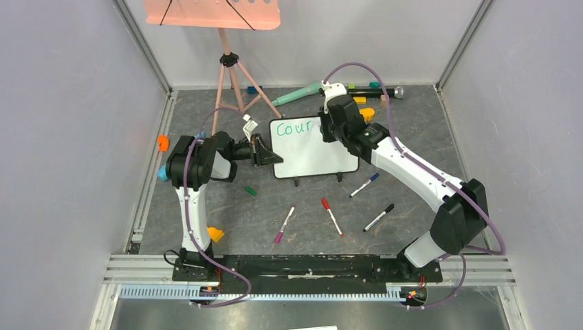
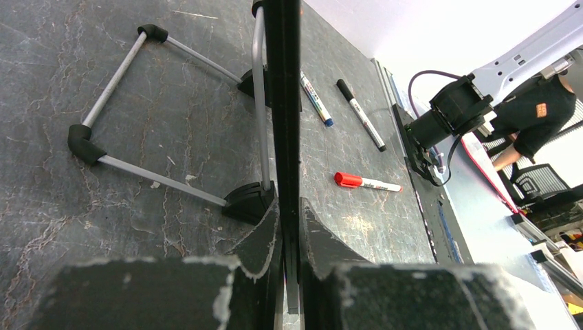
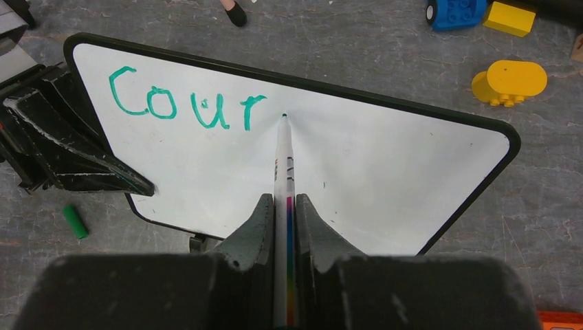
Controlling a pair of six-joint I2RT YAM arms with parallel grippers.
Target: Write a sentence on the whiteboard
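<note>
The whiteboard (image 1: pixel 316 155) stands on its feet about mid-table. The left gripper (image 1: pixel 265 151) is pinched almost closed on its nine o'clock edge, the thin rim squeezed between both fingers. The right gripper (image 3: pixel 284 206) is clamped tight round a green-tipped marker (image 3: pixel 282 148). The marker's tip meets the board just at three o'clock of the sentence (image 3: pixel 185 106), which reads only "cour".

Grey table (image 1: pixel 240 220) carries the whiteboard (image 1: pixel 313 155), four markers (image 1: pixel 333 216), a green cap (image 1: pixel 251 190).

Left gripper (image 2: pixel 289 206) pinched shut; right gripper (image 3: pixel 283 203) — likewise.
</note>
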